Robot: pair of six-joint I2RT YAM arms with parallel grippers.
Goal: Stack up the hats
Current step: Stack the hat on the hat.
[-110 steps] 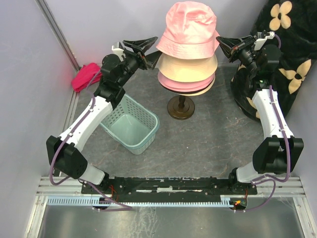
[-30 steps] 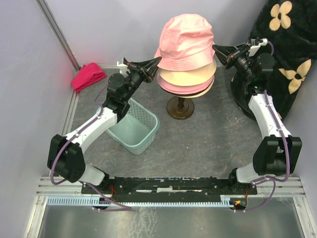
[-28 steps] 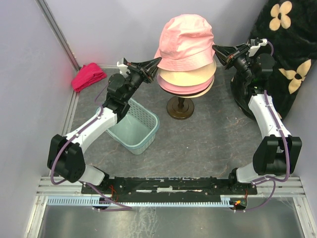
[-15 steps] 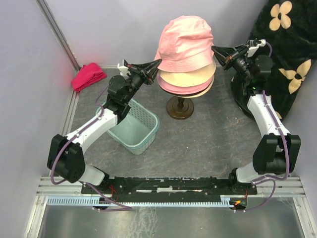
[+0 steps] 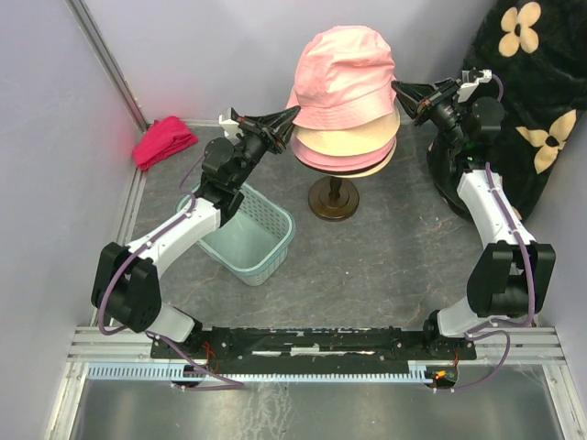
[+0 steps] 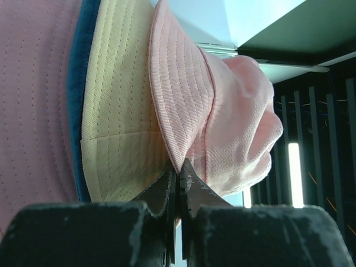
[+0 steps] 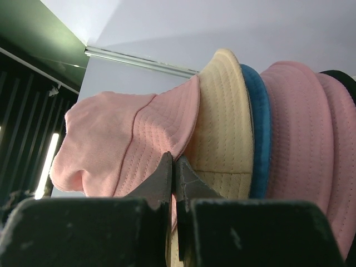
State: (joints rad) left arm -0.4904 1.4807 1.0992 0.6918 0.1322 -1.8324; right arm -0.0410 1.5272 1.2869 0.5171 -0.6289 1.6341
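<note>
Both arms have the pink hat (image 5: 347,64) right now. The left gripper (image 5: 292,113) is clamped shut on the brim on the left side, up above the stand (image 5: 334,200). The right gripper (image 5: 397,87) is pinching the brim on the opposite side, also above the stand. The wrist views show each pair of jaws closed tight on just the stitched edge of the brim.

The hat is on top of the pile (image 5: 341,158) over the stand, just above the beige hat (image 5: 356,137), but the crown looks puffed up, so I don't think it's fully seated.

What worries me:
- The grips are right at the brim edge. Any tug down and the fabric could slip out of one side, leaving the hat crooked.
- If one arm pulls harder than the other, the brim drags the beige hat with it and shifts the whole pile off centre.
- The stand has a narrow base, so a sideways pull could tip it toward the basket (image 5: 243,229) left of the stand.
- Letting go this early might leave the hat perched loosely enough to slide off.
</note>
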